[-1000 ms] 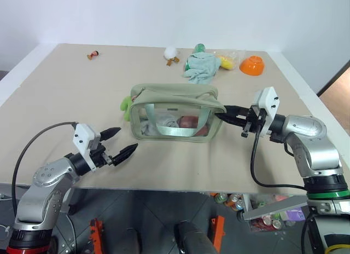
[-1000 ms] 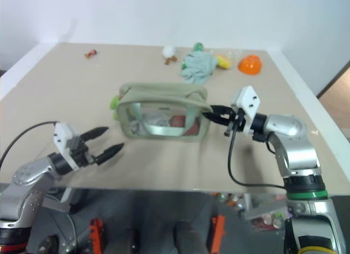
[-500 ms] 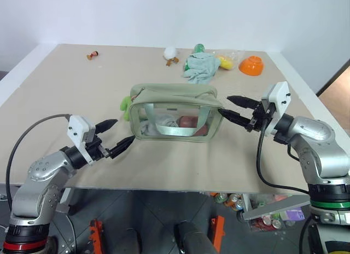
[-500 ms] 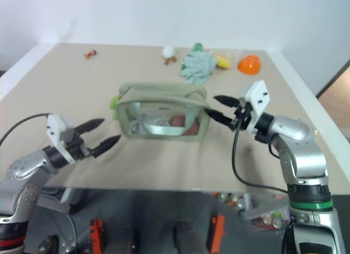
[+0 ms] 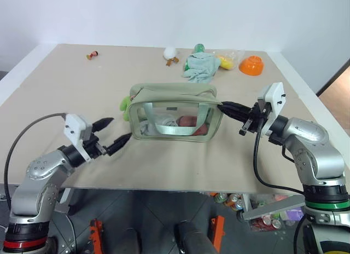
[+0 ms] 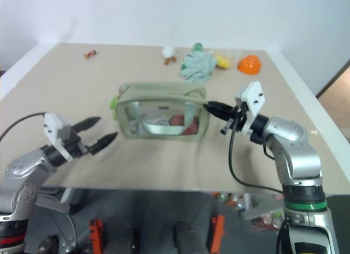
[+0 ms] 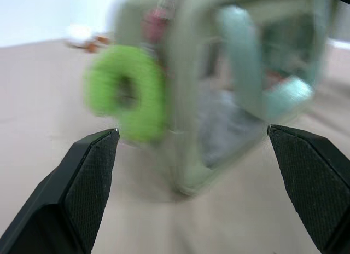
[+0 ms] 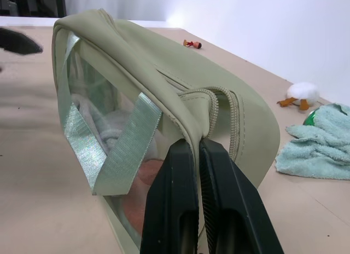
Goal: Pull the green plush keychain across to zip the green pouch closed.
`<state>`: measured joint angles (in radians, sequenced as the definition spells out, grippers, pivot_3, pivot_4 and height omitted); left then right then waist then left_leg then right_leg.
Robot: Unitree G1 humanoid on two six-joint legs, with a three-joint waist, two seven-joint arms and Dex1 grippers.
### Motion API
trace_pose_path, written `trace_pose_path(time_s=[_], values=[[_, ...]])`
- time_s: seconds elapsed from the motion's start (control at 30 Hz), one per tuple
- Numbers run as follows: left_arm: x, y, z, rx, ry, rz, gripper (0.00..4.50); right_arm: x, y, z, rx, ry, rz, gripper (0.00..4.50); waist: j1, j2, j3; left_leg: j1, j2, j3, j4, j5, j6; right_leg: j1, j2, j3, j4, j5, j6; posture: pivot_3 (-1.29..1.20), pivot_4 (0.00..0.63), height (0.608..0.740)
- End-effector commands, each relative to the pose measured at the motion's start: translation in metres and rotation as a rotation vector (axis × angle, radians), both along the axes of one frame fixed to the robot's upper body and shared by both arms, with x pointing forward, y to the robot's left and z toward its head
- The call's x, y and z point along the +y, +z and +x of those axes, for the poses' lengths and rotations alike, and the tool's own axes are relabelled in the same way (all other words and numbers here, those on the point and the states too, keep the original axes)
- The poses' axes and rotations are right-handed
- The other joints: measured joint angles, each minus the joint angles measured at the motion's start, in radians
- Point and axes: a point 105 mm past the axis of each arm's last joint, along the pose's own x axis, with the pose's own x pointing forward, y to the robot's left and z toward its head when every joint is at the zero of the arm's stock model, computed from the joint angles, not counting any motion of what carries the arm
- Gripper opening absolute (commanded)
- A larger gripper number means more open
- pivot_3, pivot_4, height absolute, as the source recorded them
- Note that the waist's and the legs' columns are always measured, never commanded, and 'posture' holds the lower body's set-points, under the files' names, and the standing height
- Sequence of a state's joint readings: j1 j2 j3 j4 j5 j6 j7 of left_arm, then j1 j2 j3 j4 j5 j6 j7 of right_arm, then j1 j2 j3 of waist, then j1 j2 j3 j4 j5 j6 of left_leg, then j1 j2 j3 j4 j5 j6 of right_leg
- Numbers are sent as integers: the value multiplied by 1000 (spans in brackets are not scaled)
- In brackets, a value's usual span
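The green pouch (image 5: pixel 175 113) stands mid-table (image 5: pixel 65 90), the green plush keychain (image 5: pixel 126 107) hanging at its left end; a mint cloth (image 5: pixel 201 65), orange bowl (image 5: pixel 252 64) and small toys lie well behind, leaving bare table on every side. The right tool (image 5: pixel 224 107) pinches the pouch's right-end fabric. The left tool (image 5: pixel 116 133) gapes wide near the keychain, apart from it.

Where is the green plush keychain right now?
The green plush keychain hangs at the green pouch's left end, just beyond the open left gripper.
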<state>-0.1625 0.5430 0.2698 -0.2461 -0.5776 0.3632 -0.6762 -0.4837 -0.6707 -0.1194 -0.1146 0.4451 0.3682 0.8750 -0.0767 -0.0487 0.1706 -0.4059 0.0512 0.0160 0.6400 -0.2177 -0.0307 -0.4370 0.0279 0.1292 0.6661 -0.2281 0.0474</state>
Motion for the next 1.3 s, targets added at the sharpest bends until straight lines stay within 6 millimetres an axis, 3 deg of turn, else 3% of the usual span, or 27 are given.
trace_pose_path(time_s=[0.03, 0.23, 0.43, 0.7, 0.9, 1.1, 1.2, 1.3], values=[[15, 4, 11, 27, 69, -45, 4500, 3, 9, -7, -62, 25, -44, 21, 1, 0, 0, 0, 0, 0, 0, 0, 0, 0, 0, 0, 0, 0, 0, 0, 150, 740], [24, 7, 34, 40, 124, -65, 4500, 1, 7, -7, -71, 22, -69, 21, 1, 0, 0, 0, 0, 0, 0, 0, 0, 0, 0, 0, 0, 0, 0, 0, 150, 740], [3, 8, 54, 50, 56, -13, 4500, -4, 5, -7, -79, 7, -94, 21, 1, 0, 0, 0, -1, -1, 0, 0, 0, 1, 0, 0, 0, 0, 1, 0, 150, 740], [-7, 6, 73, 43, 30, 47, 4500, -8, 3, -9, -79, -10, -105, 21, 3, 0, 0, 0, -1, -2, 0, 0, 0, 1, 0, -1, 0, 0, 1, 0, 150, 740], [-10, 24, 82, -33, 21, 24, 4500, -10, 2, -10, -80, -19, -108, 21, 3, 0, 0, 0, -1, -2, 1, 0, 0, 1, 0, -1, 0, 0, 1, 0, 150, 740], [-13, 20, 86, -33, 2, 56, 4500, -10, 1, -10, -80, -24, -110, 21, 3, 0, 0, 0, -1, -3, 0, 0, 0, 1, 0, -1, 0, 0, 1, 0, 150, 740], [-14, 19, 88, -34, 6, 68, 3769, -11, 0, -10, -80, -28, -113, 0, 3, 0, 0, -1, -1, -3, 1, 0, 0, 1, 0, -1, 0, 0, 1, 0, 150, 740], [-13, 18, 90, -38, 16, 81, 2678, -11, 0, -10, -80, -29, -115, 0, 3, 0, 0, -1, -1, -3, 1, 0, 0, 2, 0, -1, 0, 0, 1, 0, 150, 740]])
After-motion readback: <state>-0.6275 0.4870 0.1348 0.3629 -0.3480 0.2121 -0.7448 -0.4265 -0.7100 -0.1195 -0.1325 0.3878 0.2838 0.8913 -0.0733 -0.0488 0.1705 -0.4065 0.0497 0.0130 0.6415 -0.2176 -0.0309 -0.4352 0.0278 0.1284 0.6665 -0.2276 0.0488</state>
